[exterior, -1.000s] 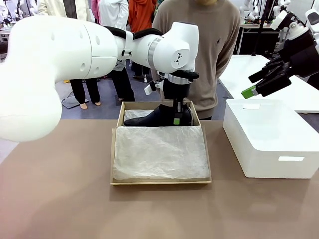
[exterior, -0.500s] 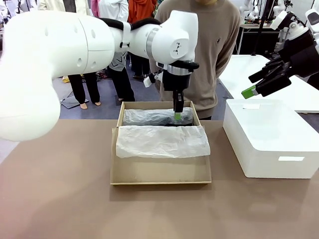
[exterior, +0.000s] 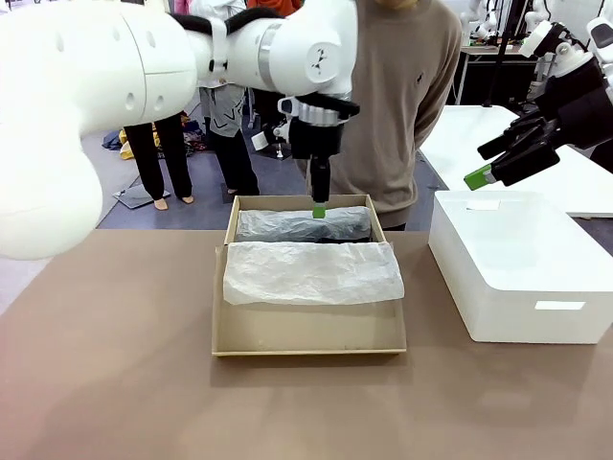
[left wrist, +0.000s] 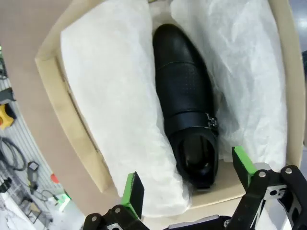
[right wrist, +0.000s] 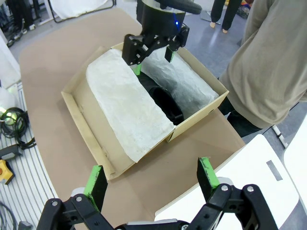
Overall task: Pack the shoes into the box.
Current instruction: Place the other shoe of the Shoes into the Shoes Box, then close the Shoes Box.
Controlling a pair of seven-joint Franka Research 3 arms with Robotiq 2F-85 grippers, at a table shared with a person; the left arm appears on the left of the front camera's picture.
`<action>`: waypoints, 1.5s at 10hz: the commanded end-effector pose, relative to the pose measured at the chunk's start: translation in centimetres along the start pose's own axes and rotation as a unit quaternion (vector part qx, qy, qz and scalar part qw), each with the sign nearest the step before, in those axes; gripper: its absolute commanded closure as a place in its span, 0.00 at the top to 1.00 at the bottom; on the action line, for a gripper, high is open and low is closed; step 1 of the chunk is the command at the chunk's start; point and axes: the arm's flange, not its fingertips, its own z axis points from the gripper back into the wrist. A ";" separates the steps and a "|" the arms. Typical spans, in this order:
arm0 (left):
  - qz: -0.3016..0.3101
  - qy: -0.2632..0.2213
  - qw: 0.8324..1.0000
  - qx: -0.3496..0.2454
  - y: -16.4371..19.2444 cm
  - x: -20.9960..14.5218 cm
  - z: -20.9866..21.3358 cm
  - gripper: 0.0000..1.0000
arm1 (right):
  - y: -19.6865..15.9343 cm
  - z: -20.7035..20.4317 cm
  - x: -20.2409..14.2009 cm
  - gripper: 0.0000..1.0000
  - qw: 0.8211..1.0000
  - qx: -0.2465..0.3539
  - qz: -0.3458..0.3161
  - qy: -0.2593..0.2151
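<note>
The tan cardboard box (exterior: 308, 351) lies in the middle of the table, lined with white tissue paper (exterior: 311, 272). One black glossy shoe (left wrist: 184, 105) with a silver buckle sits sole down along the box's far wall, between folds of tissue, and it is dark in the right wrist view (right wrist: 166, 101). My left gripper (exterior: 319, 210) hangs open just above that shoe, its green pads (left wrist: 132, 193) spread with nothing between them. My right gripper (exterior: 492, 161) is open, high above the white box. A second shoe is hidden.
A bigger white rectangular box (exterior: 517, 268) stands at the table's right. A person in a beige sweater (exterior: 402, 86) stands right behind the cardboard box's far wall. The box's near half shows bare cardboard (exterior: 306, 328).
My left gripper let go of the shoe, which now lies uncovered between the tissue folds, then rose and shifted left. The tissue sheet slid from the box's near half toward the far side.
</note>
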 end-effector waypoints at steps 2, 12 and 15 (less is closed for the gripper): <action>0.013 0.002 0.999 -0.042 1.4 -2.0 2.1 1.00 | -0.1 0.0 0.1 1.00 1.000 0.005 0.000 -0.008; -0.229 -0.012 0.971 -0.060 4.8 5.1 7.5 1.00 | -0.1 0.0 0.1 1.00 1.000 0.005 0.000 -0.008; -0.421 -0.024 0.906 -0.033 5.9 11.6 8.9 1.00 | -0.1 0.0 0.1 1.00 1.000 0.005 0.000 -0.008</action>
